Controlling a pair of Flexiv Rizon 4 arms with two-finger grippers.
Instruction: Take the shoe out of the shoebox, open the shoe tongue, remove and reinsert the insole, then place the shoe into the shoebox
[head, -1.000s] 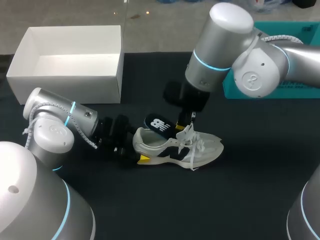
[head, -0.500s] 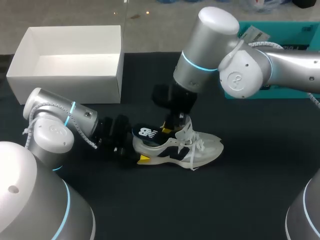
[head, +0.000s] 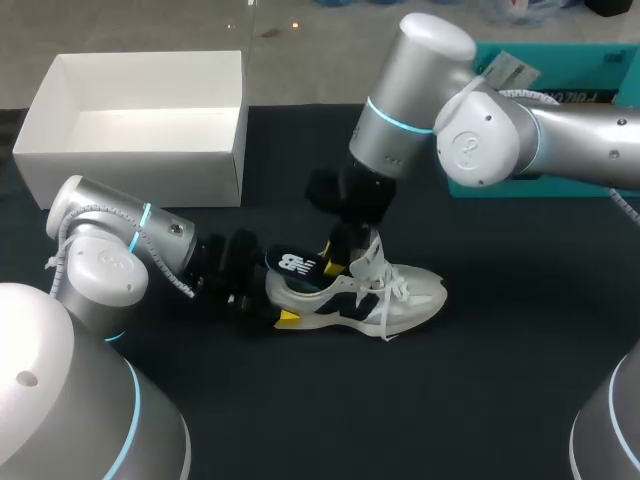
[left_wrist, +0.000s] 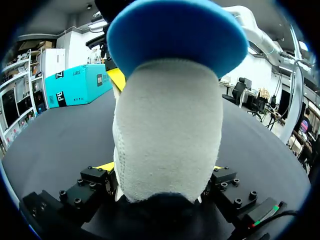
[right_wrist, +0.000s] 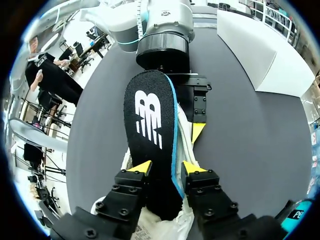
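The grey-white shoe (head: 355, 295) stands upright on the dark counter (head: 480, 380), toe to the right, well apart from the white shoebox (head: 140, 150) (open, at the far left); the left pincer (left_wrist: 165, 172) is clamped on its heel from both sides; the right pincer (right_wrist: 167, 167), above the shoe's opening, grips the black insole (right_wrist: 150, 120), which slants over the collar toward the heel.

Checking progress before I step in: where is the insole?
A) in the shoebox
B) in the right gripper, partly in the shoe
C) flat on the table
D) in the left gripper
B: the right gripper is shut on the insole, whose near end sits in the shoe.
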